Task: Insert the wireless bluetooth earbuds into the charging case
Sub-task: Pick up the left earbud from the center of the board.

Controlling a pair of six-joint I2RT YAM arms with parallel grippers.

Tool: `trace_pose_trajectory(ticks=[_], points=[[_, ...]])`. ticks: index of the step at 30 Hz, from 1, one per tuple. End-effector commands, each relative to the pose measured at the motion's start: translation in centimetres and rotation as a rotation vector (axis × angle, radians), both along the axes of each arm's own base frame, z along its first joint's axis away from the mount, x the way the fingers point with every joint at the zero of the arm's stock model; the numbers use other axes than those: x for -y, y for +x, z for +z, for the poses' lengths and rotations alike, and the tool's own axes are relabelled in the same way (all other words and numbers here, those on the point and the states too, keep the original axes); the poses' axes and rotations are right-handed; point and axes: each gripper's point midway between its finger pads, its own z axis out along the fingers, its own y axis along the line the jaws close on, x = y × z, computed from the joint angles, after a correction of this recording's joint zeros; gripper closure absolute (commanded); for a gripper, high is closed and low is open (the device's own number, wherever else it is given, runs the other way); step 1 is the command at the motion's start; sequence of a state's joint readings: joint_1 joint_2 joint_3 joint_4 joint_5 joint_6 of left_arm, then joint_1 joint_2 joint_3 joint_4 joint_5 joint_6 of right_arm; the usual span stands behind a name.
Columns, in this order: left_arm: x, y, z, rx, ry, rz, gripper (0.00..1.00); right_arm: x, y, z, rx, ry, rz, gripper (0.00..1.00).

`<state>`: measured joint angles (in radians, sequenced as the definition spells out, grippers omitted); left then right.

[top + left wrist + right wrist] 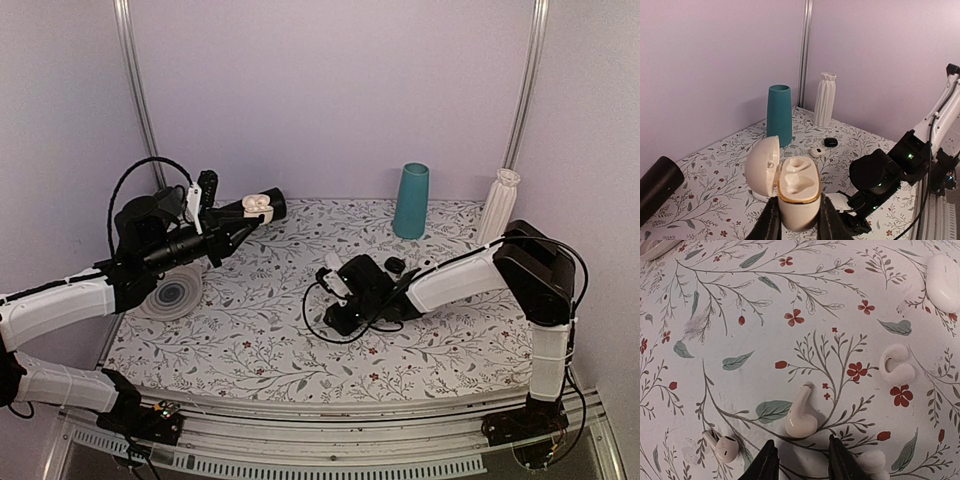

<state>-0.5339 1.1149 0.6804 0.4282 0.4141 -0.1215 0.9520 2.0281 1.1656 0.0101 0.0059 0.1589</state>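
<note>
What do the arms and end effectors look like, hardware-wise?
Left arm and right arm: white tubular links, black joints and wrist housings, loose black cables looping off each wrist. Left end effector and right end effector: two slim black fingers. No markings readable.

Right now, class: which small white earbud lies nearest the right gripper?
The stemmed white plastic earbud centred just ahead of the right gripper; the others lie off to either side.

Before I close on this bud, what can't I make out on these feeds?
Top external: the right arm hides the earbuds.
Right wrist: a white piece is cut off by the bottom edge, a rounded white object by the right edge.
Left wrist: the fingers cover part of the sides of the charging case.
</note>
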Motion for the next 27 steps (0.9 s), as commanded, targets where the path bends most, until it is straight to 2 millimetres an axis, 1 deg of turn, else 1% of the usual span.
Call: trace_pose_trajectory(ticks=[1,5,13,17,27], points=[[-0.3,0.2,1.6,0.029,-0.022,0.007,1.00,-0.2,-0.4,0.3,0.055,0.001,0.048,0.65],[-0.4,0.2,1.6,0.030,-0.023,0.007,1.00,-0.2,-0.5,-0.6,0.062,-0.019,0.055,0.66],[-0.4,0.2,1.5,0.028,-0.021,0.008,1.00,-0.2,-0.2,-1.5,0.067,-0.036,0.043,0.68],[-0.4,0.2,1.6,0.028,-0.022,0.009,1.00,-0.1,-0.2,-2.3,0.068,-0.051,0.036,0.69],[-0.4,0.2,1.8,0.029,-0.023,0.010,1.00,-0.1,-0.1,-3.0,0.078,-0.070,0.033,0.71]])
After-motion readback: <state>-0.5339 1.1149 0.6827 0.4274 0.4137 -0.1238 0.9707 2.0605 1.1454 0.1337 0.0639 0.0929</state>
